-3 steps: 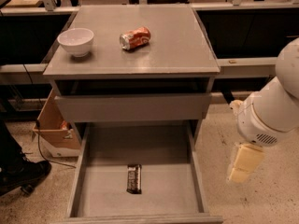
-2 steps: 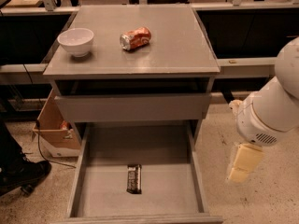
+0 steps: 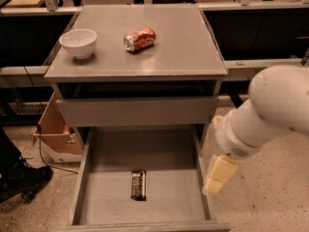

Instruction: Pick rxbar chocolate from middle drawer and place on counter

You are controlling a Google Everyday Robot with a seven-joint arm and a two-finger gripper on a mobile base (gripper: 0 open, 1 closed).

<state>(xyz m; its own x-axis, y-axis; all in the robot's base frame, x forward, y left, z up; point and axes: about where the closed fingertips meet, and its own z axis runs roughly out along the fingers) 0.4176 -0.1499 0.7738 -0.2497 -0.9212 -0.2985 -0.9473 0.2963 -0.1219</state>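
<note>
The rxbar chocolate (image 3: 138, 185) lies flat on the floor of the open middle drawer (image 3: 169, 163), near its front centre. The counter (image 3: 178, 37) is the grey cabinet top above. My gripper (image 3: 218, 174) hangs off the white arm at the right, just outside the drawer's right wall, level with the bar and to its right. Its pale fingers point down.
A white bowl (image 3: 78, 42) and a crushed orange soda can (image 3: 139, 39) sit on the counter. A shut drawer front (image 3: 137, 111) is above the open drawer. A cardboard box (image 3: 55, 132) stands at the left on the speckled floor.
The arm and gripper have shifted slightly left, toward the drawer's right wall. The bar, can and bowl have not moved.
</note>
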